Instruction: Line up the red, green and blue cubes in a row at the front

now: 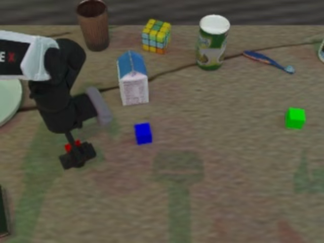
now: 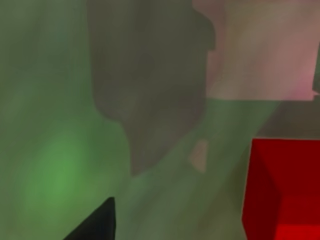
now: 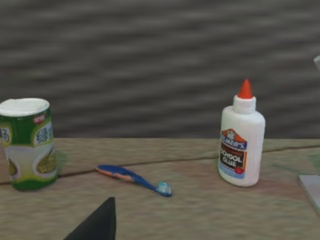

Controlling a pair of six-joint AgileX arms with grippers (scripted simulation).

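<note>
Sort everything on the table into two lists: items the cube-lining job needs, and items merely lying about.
Belongs to the job:
red cube, at the left end effector
blue cube
green cube

Just lying about:
milk carton
puzzle cube
brown cup
green can
toothbrush
glue bottle

Mostly hidden under left hand point(image 1: 75, 150) — red cube point(image 1: 72, 146), two slivers showing. Cut by frame edge — pale plate point(image 1: 7, 101), dark book point(image 1: 3, 212).
</note>
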